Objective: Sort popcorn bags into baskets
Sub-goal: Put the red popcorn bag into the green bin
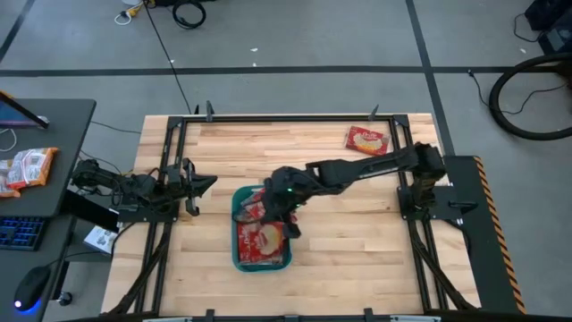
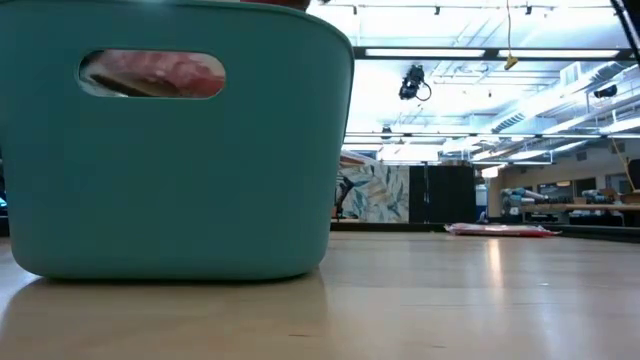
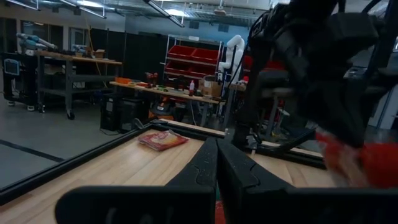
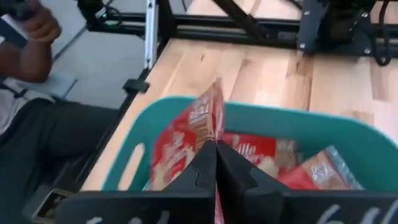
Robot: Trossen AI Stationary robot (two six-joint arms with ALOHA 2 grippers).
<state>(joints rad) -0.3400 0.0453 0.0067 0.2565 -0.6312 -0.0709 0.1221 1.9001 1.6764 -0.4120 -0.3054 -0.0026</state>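
Light wooden table (image 1: 357, 224) inside a black frame, grey floor around. Desk (image 1: 54, 125) at the left with an orange-and-white snack packet (image 1: 27, 168) on it, keyboard (image 1: 20, 233) and mouse (image 1: 29, 288) below. Low view: workshop room behind, ceiling lights, benches. Right wrist view: a person's hand (image 4: 37, 28) and dark-clad legs just off the table edge.

Teal basket (image 1: 238, 259) near the table's front centre; handle slot (image 2: 152, 74) visible in low view, red packets showing through it. Several red popcorn bags (image 1: 268, 240) lying inside. 1 more popcorn bag (image 1: 366, 139) flat on the table near the far right corner, well apart from the basket; same bag seen in left wrist view (image 3: 163, 139).

Right arm stretched from its base across to the basket, right gripper (image 1: 284, 210) over the basket's upper end. Fingers closed together on the edge of 1 red popcorn bag (image 4: 199, 124), held upright above the bin.

Left arm folded at the left table edge, left gripper (image 1: 204, 183) pointing toward the centre, fingers pressed shut, nothing between them.
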